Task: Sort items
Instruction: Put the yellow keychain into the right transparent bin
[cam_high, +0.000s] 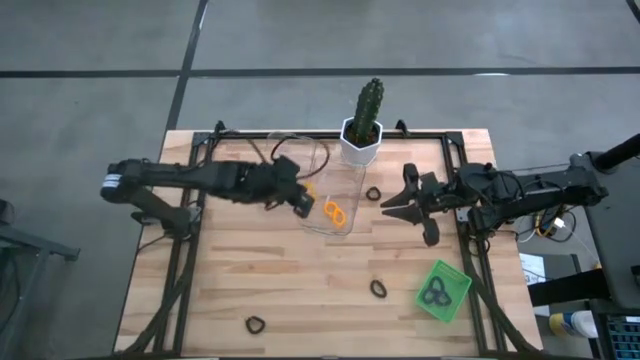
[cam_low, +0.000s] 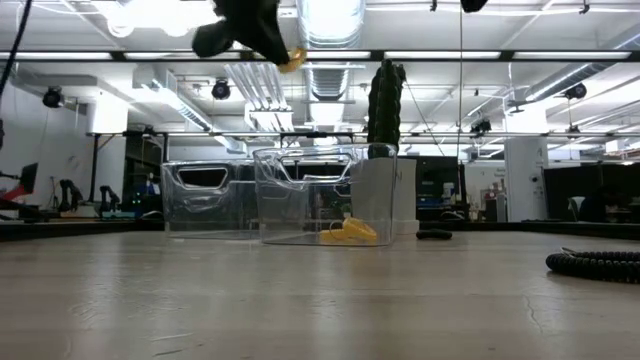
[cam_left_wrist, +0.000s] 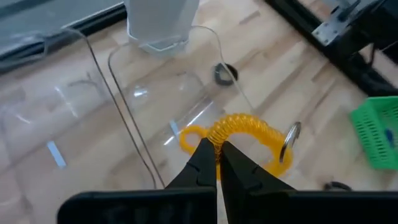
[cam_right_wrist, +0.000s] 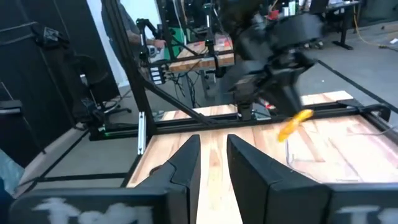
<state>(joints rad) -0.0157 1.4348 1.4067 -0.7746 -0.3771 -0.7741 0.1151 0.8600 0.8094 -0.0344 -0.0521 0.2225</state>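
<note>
Orange coil loop (cam_left_wrist: 239, 134) pinched in the left gripper (cam_left_wrist: 216, 163), fingers closed tight on its strand, hanging just above the clear tray (cam_high: 335, 192); two more orange loops (cam_high: 334, 212) lie in the tray below. Looks light, soft, springy; best gripped on a single strand as here, prob. bounces on release. Black loops (cam_high: 378, 288) on the wood desk (cam_high: 220, 280), others in the green tray (cam_high: 455, 300). Right gripper (cam_right_wrist: 213, 163) waits right of the cactus (cam_high: 368, 105), fingers slightly apart, empty. Workshop w/ benches behind.

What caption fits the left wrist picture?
Left gripper shut on an orange loop above the clear tray.
</note>
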